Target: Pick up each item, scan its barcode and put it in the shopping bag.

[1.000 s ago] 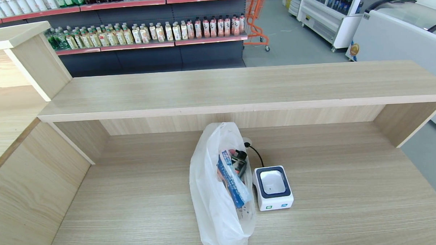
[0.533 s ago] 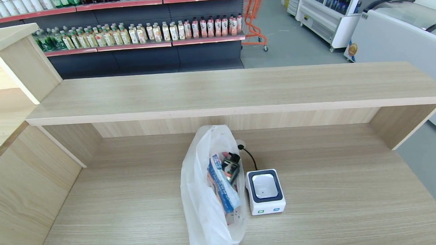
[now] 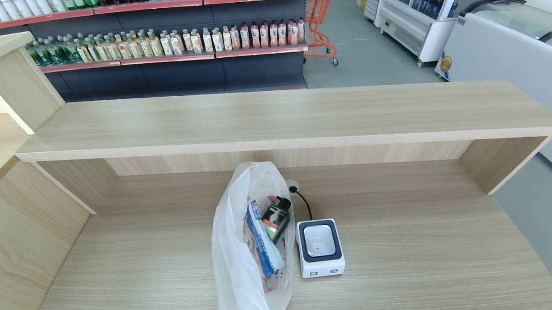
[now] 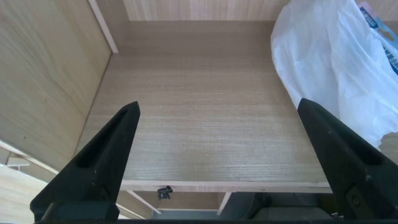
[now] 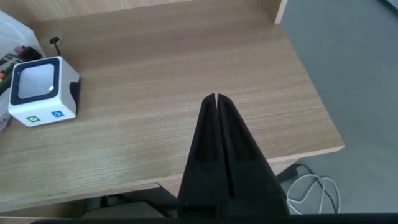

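A: Background?
B: Shop aisle. Shelves of bottles at back left, an orange trolley behind centre, freezers at back right.

A: Work area?
B: Pale wood surface with a raised ledge across the back and a wooden side panel on the left.

A: Left side first.
B: The left tool has its fingers spread wide with nothing between them. It hangs over bare surface, and the shopping bag is off to its right.

A: The bag?
B: The shopping bag is thin white plastic, slumped on the surface near the middle at the front edge, with its mouth gaping.

A: Contents?
B: A blue-and-white packet leans inside. A dark item with a black cap sits behind it, also in the bag. Other bits lower down are too small to tell.

A: Right of the bag?
B: The scanner is a white box with a dark-framed window facing up, just beside the bag. I can't tell if they touch. A black cable runs from it toward the back.

A: Right arm?
B: The right tool has its fingers pressed together and pinches nothing. It sits over open surface near the front right, well apart from the scanner.
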Available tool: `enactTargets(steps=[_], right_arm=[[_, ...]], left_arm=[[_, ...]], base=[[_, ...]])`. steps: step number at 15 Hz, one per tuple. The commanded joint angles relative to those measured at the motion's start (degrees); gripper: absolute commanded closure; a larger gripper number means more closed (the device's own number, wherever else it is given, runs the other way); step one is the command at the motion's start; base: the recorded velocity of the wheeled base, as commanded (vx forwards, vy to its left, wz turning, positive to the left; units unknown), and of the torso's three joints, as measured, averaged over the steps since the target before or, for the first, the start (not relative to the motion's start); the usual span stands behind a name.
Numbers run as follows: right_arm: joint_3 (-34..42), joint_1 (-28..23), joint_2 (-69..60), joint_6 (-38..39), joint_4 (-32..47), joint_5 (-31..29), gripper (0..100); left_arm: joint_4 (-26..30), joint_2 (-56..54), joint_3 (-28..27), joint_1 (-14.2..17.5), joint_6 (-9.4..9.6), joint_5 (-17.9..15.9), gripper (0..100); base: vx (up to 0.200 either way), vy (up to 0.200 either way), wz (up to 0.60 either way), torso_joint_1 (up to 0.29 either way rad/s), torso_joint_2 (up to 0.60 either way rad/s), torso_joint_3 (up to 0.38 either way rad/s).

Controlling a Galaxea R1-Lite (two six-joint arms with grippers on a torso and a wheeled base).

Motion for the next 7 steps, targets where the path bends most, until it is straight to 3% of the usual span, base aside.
enactTargets(steps=[1, 7], right_arm=[[0.0, 0.04, 0.16, 0.0, 0.0, -0.02, 100], [0.0, 0.04, 0.16, -0.53, 0.08, 0.07, 100]], left_arm=[[-0.02, -0.02, 0.0, 0.02, 0.01, 0.0, 0], [-0.02, -0.02, 0.0, 0.02, 0.01, 0.0, 0]], base=[[0.0, 0.0, 0.0, 0.0, 0.0, 0.0], [0.0, 0.0, 0.0, 0.0, 0.0, 0.0]])
